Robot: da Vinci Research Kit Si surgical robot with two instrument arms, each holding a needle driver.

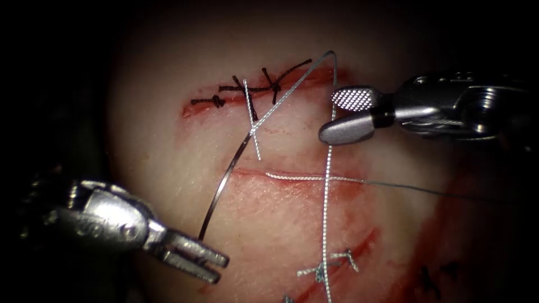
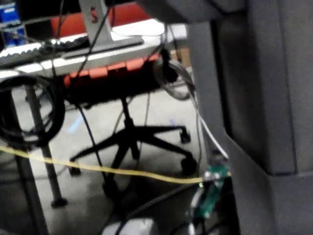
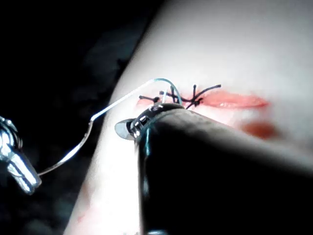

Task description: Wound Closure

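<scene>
Left tool (image 1: 210,264) clamps the needle (image 1: 224,179) at its lower end, the curve arcing up over the tissue (image 1: 168,157) toward the dark-stitched cut (image 1: 252,90), not in it. Right tool (image 1: 351,115) sits jaws apart, holding nothing (white thread (image 1: 326,213) passes just beside them).

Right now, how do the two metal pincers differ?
The left pincer grips one end of the curved needle at the lower left; the right pincer holds nothing. The left pincer's jaws are nearly closed; the right pincer's gape wide beside the white thread, one ridged face showing. Both are small silver two-jawed tools over the tissue.
</scene>
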